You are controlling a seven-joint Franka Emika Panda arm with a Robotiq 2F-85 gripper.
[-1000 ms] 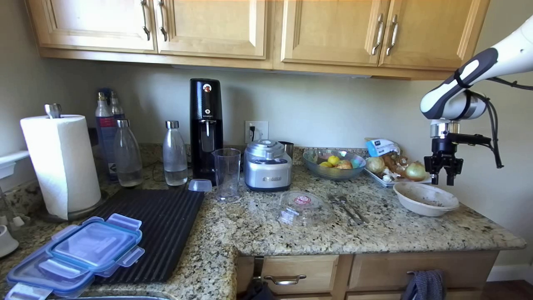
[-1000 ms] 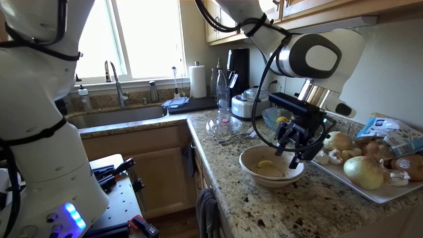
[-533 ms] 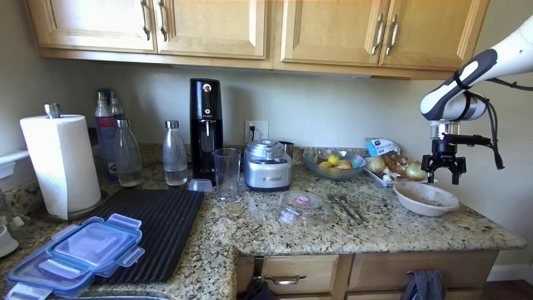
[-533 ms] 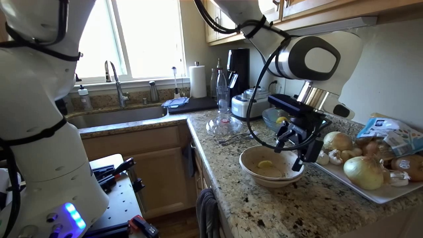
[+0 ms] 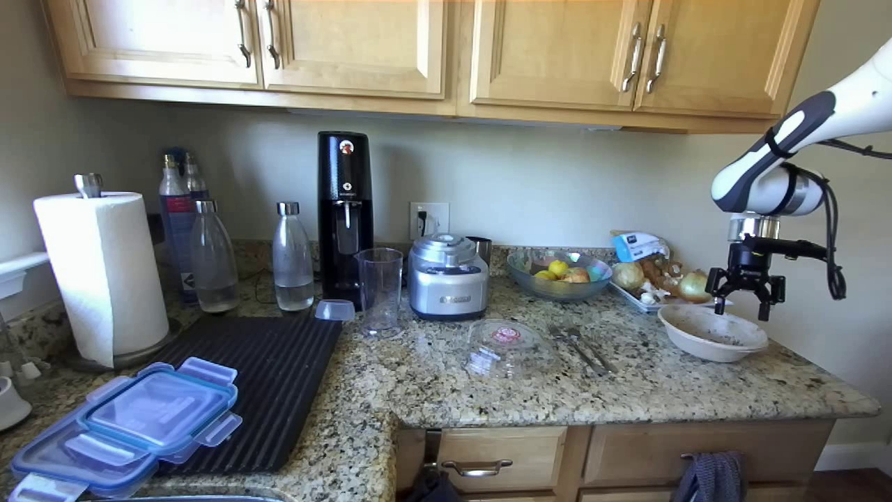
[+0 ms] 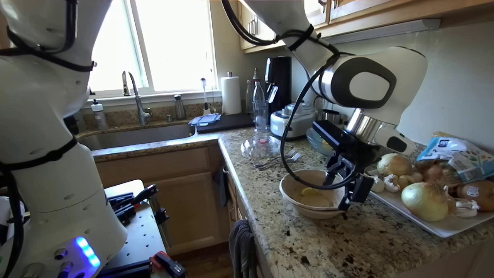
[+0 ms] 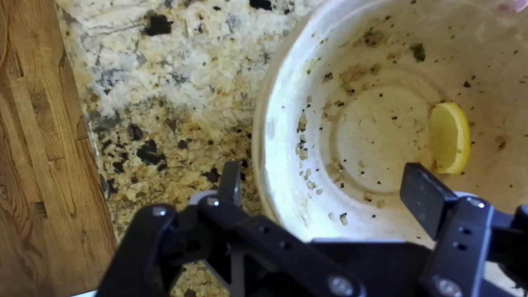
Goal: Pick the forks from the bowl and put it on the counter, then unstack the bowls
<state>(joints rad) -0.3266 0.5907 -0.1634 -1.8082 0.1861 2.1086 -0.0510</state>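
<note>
Hanging low over the two bowls (image 6: 316, 214) in an exterior view, my claw (image 6: 336, 193) is released; its fingers (image 6: 357, 188) stand far from each other and grasp nothing. The bowls are stacked, one inside the other, on the counter (image 6: 324, 247), and in the upper bowl (image 6: 324, 200) lies a lemon slice (image 6: 309, 191). The forks (image 6: 278, 162), of which I count two, lie directly on the counter, side by side, near the bowls and just beside a clear plastic box (image 6: 262, 148). At another side of the bowls is a white tray (image 6: 432, 228) with onions (image 6: 424, 200) and garlic (image 6: 391, 182).

In an exterior view I see a glass bowl (image 5: 557, 289) with yellow fruit (image 5: 559, 268), standing behind the forks, and a grey kitchen machine (image 5: 449, 289) near it. Here too my fingers are well apart above the bowls, which from this place look like only one. On the left, blue lids (image 5: 160, 411) lie partly on a black mat (image 5: 272, 369).

In the wrist view, the rim (image 7: 262, 136) of the upper bowl runs between my fingers: one is outside, over the counter, and the other is over the inside, near the lemon slice. Dark crumbs (image 7: 418, 52) are on the inside wall. Whether a finger touches the bowl, I cannot tell
</note>
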